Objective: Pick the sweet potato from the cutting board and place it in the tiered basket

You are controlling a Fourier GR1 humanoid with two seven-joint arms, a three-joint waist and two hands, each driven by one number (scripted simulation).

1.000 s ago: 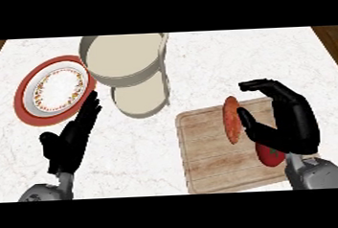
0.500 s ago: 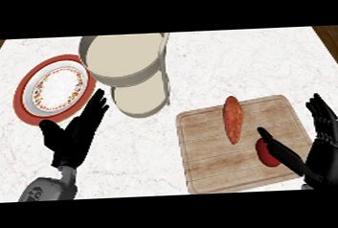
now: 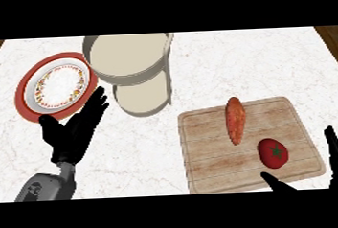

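Observation:
An orange sweet potato [image 3: 235,119] lies lengthwise on the upper middle of the wooden cutting board [image 3: 209,152], untouched. The cream tiered basket [image 3: 129,65] stands at the back centre, its lower tier [image 3: 143,98] showing beneath the upper one. My right hand [image 3: 334,156] shows only at the lower right corner, fingers straight and open, beside the board's right edge and apart from the sweet potato. My left hand [image 3: 72,134] is open with fingers up at the left, near the plate.
A red tomato [image 3: 274,152] sits on the board's lower right, close to my right hand. A red-rimmed patterned plate [image 3: 54,87] lies at the left on the white marble counter [image 3: 261,64]. Wooden floor shows at the far corners.
My right hand, which a second ago hovered over the sweet potato and tomato, has drawn back to the lower right corner with nothing in it. The sweet potato stays on the board.

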